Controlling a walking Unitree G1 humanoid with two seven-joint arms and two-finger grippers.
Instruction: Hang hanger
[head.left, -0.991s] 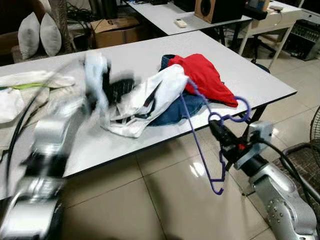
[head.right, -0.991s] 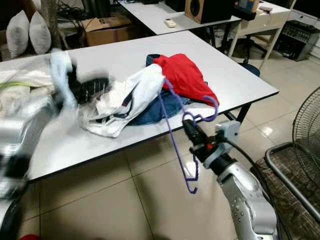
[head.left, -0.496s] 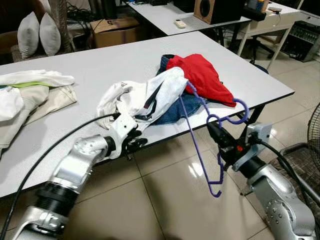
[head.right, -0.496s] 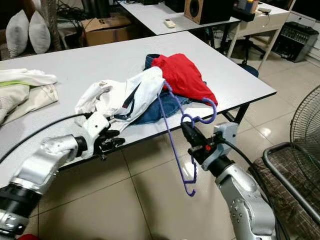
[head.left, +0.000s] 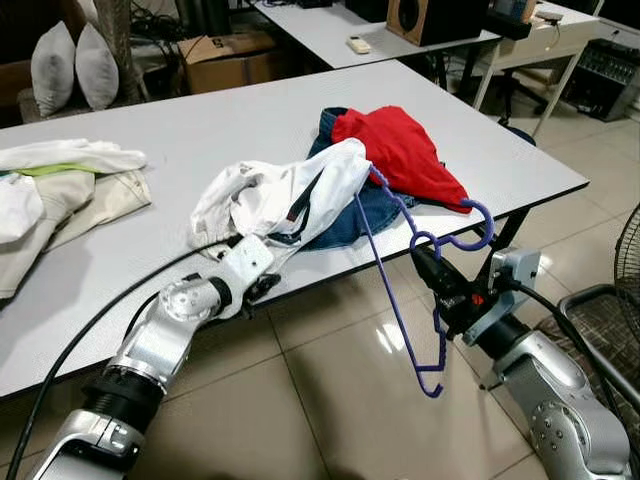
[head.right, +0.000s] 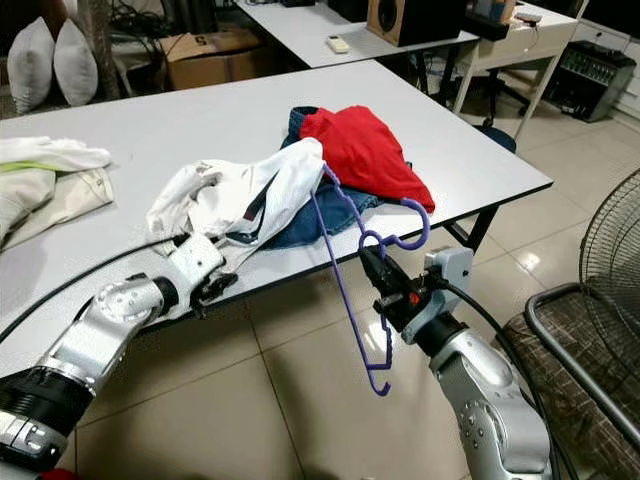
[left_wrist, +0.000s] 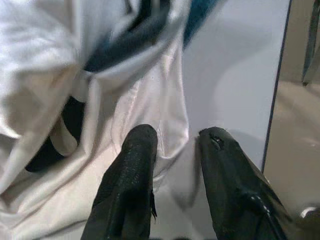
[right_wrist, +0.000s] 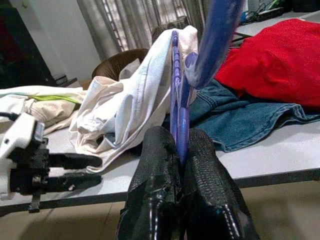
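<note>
A purple hanger (head.left: 388, 285) hangs tilted off the white table's (head.left: 200, 120) front edge, its upper end tucked inside a white garment (head.left: 270, 195) that lies crumpled on the table. My right gripper (head.left: 432, 268) is shut on the hanger just below its hook, out over the floor; in the right wrist view the purple wire (right_wrist: 175, 75) rises between the closed fingers (right_wrist: 155, 165). At the table's front edge my left gripper (head.left: 262, 285) is open, with its fingertips (left_wrist: 140, 145) at the white garment's hem (left_wrist: 165, 120). A red garment (head.left: 400, 150) and blue jeans (head.left: 350, 225) lie behind the white one.
More pale clothes (head.left: 50, 190) lie at the table's left end. Behind stand a cardboard box (head.left: 225, 60), a second table (head.left: 330, 30) with a speaker (head.left: 435, 20), and two pillows (head.left: 70, 65). A fan (head.right: 615, 240) and a chair frame (head.right: 570, 330) stand to the right on the tiled floor.
My left arm has dropped from above the table to its front edge, and the white garment it was lifting now lies crumpled on the table. The right gripper and hanger have hardly moved.
</note>
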